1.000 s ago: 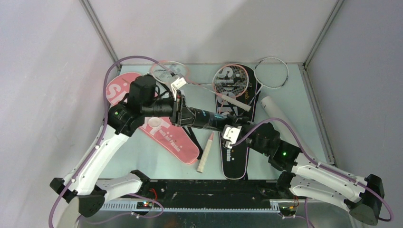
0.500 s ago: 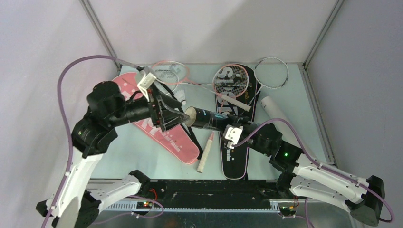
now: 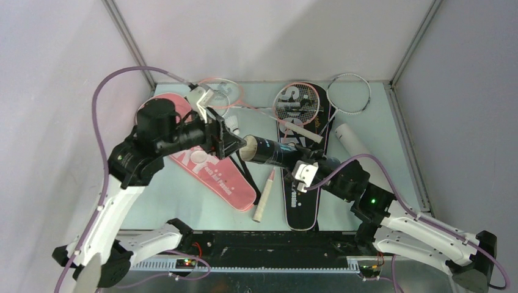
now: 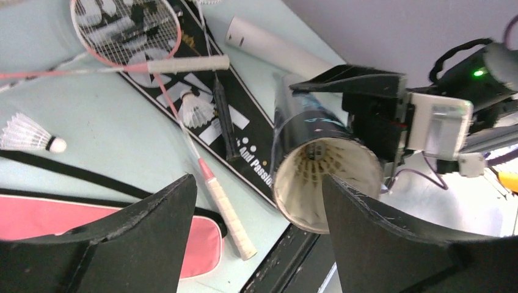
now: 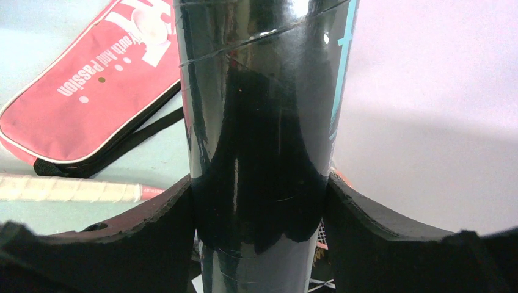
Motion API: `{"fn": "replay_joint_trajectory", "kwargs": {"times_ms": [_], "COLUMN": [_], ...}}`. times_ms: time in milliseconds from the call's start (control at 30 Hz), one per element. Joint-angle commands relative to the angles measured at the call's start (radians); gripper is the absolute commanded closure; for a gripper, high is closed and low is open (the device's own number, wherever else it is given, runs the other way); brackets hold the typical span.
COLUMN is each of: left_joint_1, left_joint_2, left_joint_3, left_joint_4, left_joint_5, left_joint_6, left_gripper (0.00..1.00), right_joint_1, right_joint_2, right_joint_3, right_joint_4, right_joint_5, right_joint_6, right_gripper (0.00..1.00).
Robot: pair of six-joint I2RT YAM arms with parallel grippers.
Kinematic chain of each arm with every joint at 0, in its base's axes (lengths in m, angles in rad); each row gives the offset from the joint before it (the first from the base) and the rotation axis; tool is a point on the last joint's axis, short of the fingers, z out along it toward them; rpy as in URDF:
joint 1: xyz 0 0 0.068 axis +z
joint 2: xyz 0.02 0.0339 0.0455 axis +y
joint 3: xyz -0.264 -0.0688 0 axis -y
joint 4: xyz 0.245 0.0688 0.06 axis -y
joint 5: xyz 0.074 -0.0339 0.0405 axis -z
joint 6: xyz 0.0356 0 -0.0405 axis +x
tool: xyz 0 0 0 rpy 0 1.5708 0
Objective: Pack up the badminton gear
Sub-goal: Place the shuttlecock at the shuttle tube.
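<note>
On the left, the left end effector hangs with its jaws spread and empty, right at the open mouth of the black tube. A careless push from there could strike the rim and twist the tube. The tube lies nearly level above the table, with feathers showing inside. Tipped mouth-down, its stack might slide out. A loose shuttlecock sits on the table beside the pink cover, and a second shuttlecock lies on the black cover. Sweeping fingers could scatter them. On the right, the right end effector clamps the glossy tube body, which could slip.
</note>
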Motion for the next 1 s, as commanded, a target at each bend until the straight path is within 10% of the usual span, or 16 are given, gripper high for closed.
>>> {"fn": "replay_joint_trajectory", "kwargs": {"times_ms": [0, 600, 800, 967], "left_joint_1": [-0.004, 0.005, 0.015, 0.165], "left_joint_2": [0.032, -0.008, -0.094, -0.123], "left_joint_3": [-0.027, 0.036, -0.058, -0.256], "left_joint_4": [0.032, 0.077, 0.081, 0.103], "left_joint_5": [0.017, -0.124, -0.696, -0.832], "left_joint_6": [0.040, -0.039, -0.162, -0.314], "left_gripper": [0.18, 0.16, 0.15, 0.17], "right_joint_1": [0.005, -0.022, -0.057, -0.070], "right_joint_2": [-0.012, -0.021, -0.019, -0.024], "right_joint_3": [0.010, 0.010, -0.006, -0.010], "right_joint_4": [0.077, 0.067, 0.083, 0.125], "right_joint_5": [-0.011, 0.063, 0.074, 0.042], "right_joint_6": [0.012, 0.035, 0.075, 0.099], "right_gripper": [0.70, 0.70, 0.70, 0.70]}}
